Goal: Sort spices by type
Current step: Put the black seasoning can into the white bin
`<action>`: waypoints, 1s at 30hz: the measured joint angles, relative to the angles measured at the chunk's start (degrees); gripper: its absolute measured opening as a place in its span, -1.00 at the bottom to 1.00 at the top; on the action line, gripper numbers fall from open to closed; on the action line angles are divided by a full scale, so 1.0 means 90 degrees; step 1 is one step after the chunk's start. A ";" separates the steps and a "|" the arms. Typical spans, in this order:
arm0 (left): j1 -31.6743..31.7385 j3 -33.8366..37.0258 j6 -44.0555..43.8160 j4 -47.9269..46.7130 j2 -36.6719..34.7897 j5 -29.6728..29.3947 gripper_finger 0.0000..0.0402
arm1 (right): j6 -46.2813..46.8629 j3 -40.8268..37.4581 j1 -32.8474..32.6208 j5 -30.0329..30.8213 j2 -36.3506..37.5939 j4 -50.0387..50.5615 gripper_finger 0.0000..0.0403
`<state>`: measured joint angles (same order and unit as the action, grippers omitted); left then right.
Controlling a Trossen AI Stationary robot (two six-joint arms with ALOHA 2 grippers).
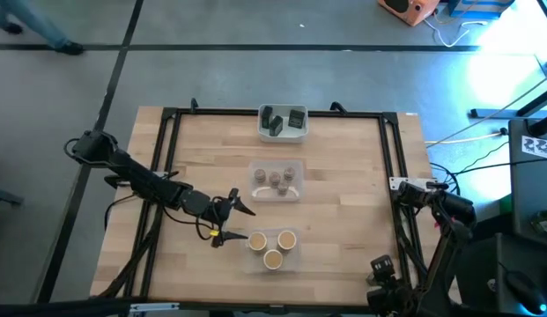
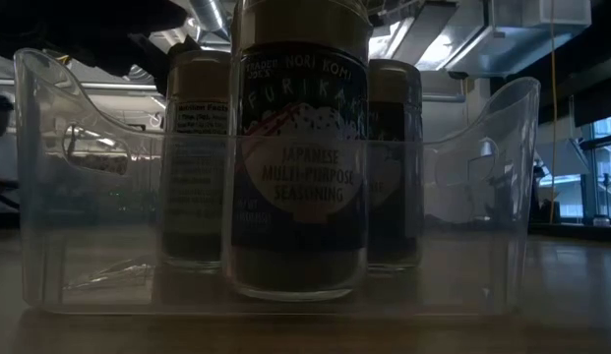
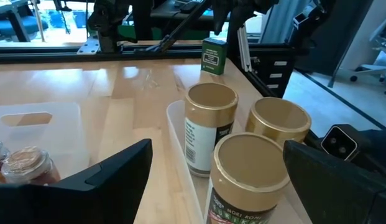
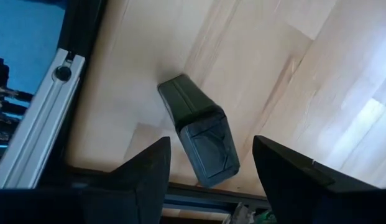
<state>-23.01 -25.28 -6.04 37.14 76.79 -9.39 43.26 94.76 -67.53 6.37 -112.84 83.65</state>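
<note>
Three clear trays sit in a row down the table's middle. The far tray (image 1: pixel 283 134) holds dark blocky containers (image 1: pixel 296 118), the middle tray (image 1: pixel 277 192) holds small grey-brown jars (image 1: pixel 278 179), and the near tray (image 1: pixel 252 251) holds three tan-topped jars (image 1: pixel 272 247). My left gripper (image 1: pixel 242 222) is open just left of the near tray, level with the jars (image 3: pixel 248 168). My right gripper (image 4: pixel 208 162) is open above one dark blocky container (image 4: pixel 199 140) standing by the table's right rail, a finger on either side and apart from it.
A black metal frame (image 1: pixel 167 158) runs round the table top. The lone dark container (image 3: pixel 213 56) stands close to the right rail (image 4: pixel 37 137). Bare wood lies left and right of the tray row. In the low view the near tray (image 2: pixel 49 197) fills the picture.
</note>
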 joint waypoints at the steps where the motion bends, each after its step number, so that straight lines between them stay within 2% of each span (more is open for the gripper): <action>1: -0.0002 0.0000 0.0000 -0.0002 0.0000 0.0000 0.72 | -0.0028 -0.0006 -0.0001 0.0000 -0.0006 0.0002 0.13; 8: -0.0002 0.0000 0.0000 -0.0011 0.0000 0.0000 0.72 | -0.0020 -0.0509 0.0000 -0.0337 -0.0007 -0.0271 0.13; 15: -0.0002 0.0000 0.0000 -0.0009 0.0000 0.0000 0.72 | -0.0021 -0.1038 0.0007 -0.0268 -0.0007 -0.0767 0.11; 18: -0.0002 0.0000 0.0000 -0.0009 0.0000 0.0000 0.72 | -0.0018 -0.1174 0.0005 -0.0278 -0.0007 -0.1026 -0.02; 23: 0.0001 0.0000 0.0001 -0.0009 0.0000 0.0000 0.72 | 0.0022 -0.1234 0.0006 -0.0222 -0.0003 -0.1152 -0.38; 30: 0.0001 0.0000 -0.0022 -0.0009 -0.0002 0.0000 0.72 | 0.0731 -0.1163 0.0346 -0.0079 0.0012 -0.1107 -0.38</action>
<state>-23.00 -25.28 -6.24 37.06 76.77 -9.39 49.84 84.30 -64.41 5.66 -112.73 73.69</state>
